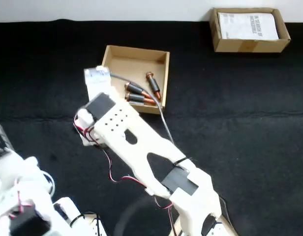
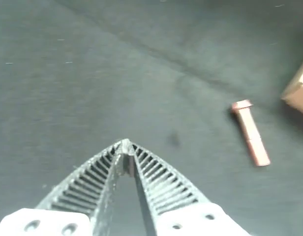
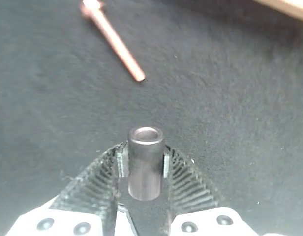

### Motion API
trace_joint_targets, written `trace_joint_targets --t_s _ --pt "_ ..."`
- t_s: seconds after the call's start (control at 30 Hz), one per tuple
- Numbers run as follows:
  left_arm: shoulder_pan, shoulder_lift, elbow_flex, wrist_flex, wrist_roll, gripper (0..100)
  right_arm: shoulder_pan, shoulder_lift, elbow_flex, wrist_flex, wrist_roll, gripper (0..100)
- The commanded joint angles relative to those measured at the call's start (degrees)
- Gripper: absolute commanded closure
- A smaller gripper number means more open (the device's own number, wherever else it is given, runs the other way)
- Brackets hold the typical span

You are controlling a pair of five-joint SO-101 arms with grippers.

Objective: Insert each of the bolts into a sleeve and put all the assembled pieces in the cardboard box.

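My right gripper [image 3: 145, 160] is shut on a dark metal sleeve [image 3: 145, 162], which stands upright between the fingers well above the black mat. A copper bolt [image 3: 112, 37] lies loose on the mat a short way beyond it. My left gripper [image 2: 126, 150] is shut with nothing in it, and the bolt [image 2: 250, 132] lies off to one side of it, near a box corner [image 2: 299, 93]. In the high view the right arm [image 1: 122, 128] stretches to the left side of the open cardboard box [image 1: 114, 61], which holds three assembled pieces [image 1: 136, 93].
A second cardboard box [image 1: 250, 44] with a printed sheet inside stands at the far right of the table. The left arm [image 1: 23, 196] sits folded at the near left corner. Black mat covers the whole table.
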Motion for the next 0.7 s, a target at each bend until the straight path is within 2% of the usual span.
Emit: trace_joint_targets --t_s 0.0,0.1,0.27,0.43,0.53,0.67 --pt "5.8 16.7 -14.7 3.3 6.1 99 1.2 -4.8 -4.8 1.9 4.5 99.1" --pt "10.6 29.3 -25.9 9.3 10.3 99 1.9 -9.1 -3.4 1.9 10.2 99.1" --pt "17.3 47.2 -38.0 16.4 17.9 99 9.2 -13.9 -3.1 2.0 14.7 99.1" --pt "19.8 58.9 -41.2 16.4 24.0 99 19.7 -18.5 -2.9 2.1 15.1 99.1" --pt "22.8 64.9 -41.5 16.4 25.1 98 24.8 -23.0 0.3 2.2 17.2 99.1" --pt "25.5 70.0 -41.3 16.4 29.9 88 26.9 -32.0 11.0 2.1 18.3 99.1"
